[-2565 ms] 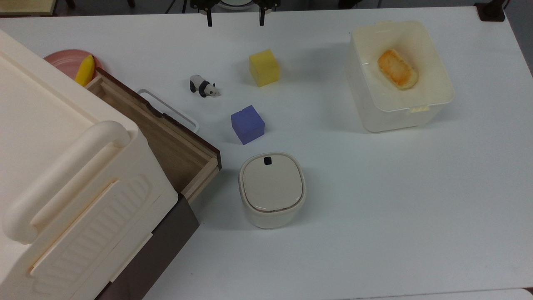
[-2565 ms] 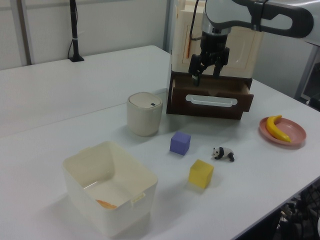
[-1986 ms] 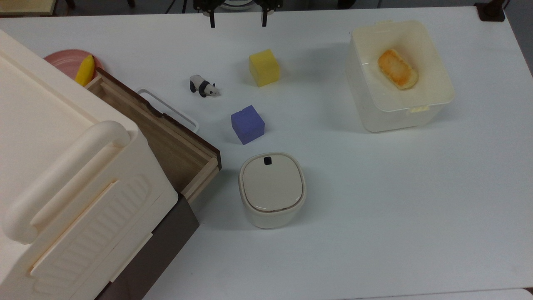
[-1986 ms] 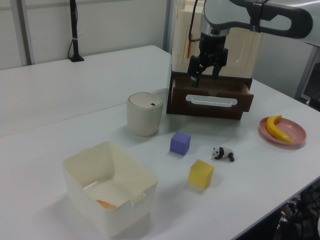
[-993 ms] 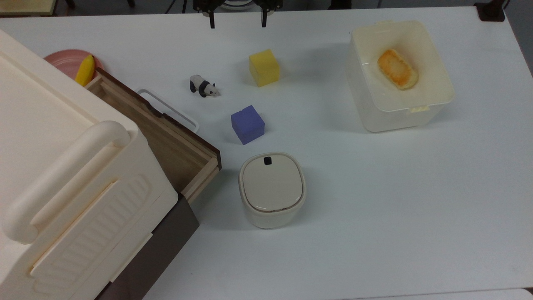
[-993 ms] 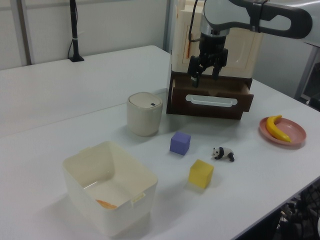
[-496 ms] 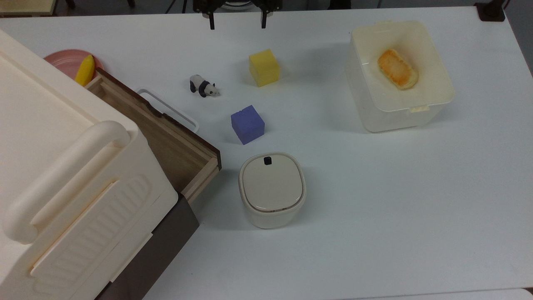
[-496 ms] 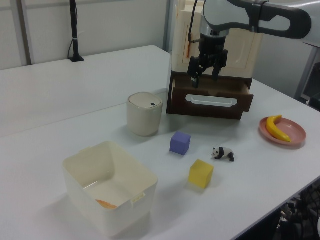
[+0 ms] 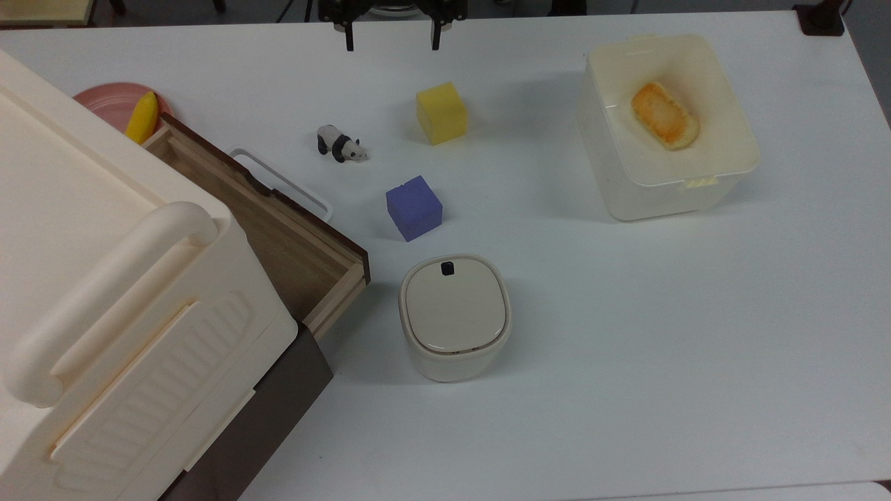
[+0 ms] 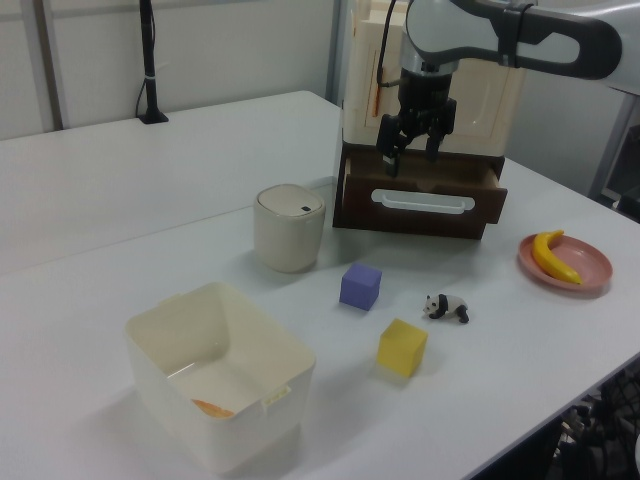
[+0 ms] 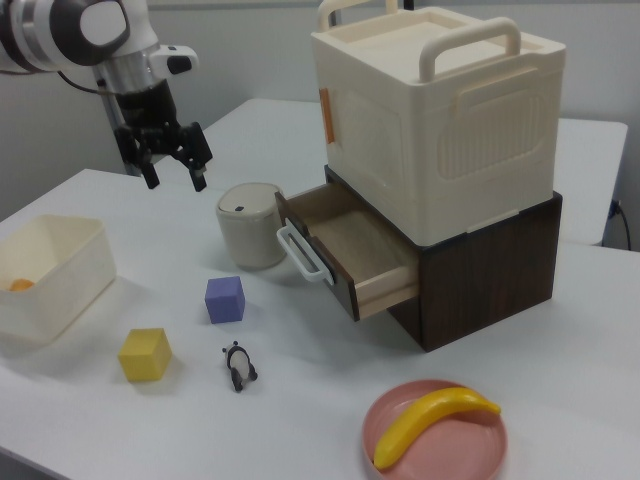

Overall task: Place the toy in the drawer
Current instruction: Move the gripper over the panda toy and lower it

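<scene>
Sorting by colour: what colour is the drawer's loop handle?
White; the drawer's handle shows best in the right view.

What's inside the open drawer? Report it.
The drawer shows bare wooden floor and nothing lying on it. Its back part runs under the cream cabinet and is hidden. The toy stands out on the table.

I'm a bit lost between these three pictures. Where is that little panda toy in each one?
Top view: the panda toy stands upper left of centre, beside the drawer's white loop handle.
Left view: the toy is lower right of centre, on the table.
Right view: it is near the bottom, left of centre.
Shared landmark: the purple cube, always close by.
</scene>
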`<action>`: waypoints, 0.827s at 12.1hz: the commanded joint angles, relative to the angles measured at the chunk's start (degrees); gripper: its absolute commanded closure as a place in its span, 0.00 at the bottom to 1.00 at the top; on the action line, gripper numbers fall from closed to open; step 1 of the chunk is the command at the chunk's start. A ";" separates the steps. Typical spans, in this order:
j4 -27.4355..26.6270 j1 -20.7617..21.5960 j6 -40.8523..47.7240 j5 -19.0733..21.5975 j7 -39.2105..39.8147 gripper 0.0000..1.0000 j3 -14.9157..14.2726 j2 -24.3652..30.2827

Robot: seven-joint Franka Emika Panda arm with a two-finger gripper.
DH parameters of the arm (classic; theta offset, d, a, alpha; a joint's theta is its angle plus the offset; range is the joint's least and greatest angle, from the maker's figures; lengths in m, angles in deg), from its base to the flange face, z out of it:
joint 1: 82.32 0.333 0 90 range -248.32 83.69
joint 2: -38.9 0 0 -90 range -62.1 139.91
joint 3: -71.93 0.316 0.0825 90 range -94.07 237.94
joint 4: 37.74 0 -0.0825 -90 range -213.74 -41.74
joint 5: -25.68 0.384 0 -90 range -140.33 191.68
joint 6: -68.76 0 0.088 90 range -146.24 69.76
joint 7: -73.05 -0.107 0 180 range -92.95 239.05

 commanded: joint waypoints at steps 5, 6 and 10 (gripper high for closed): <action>-27.20 1.11 -16.37 -9.10 0.27 0.00 0.72 8.97; -31.77 1.11 -18.75 -9.80 0.27 0.00 0.73 11.60; -43.66 -0.64 -28.93 -13.23 0.27 0.00 0.73 14.62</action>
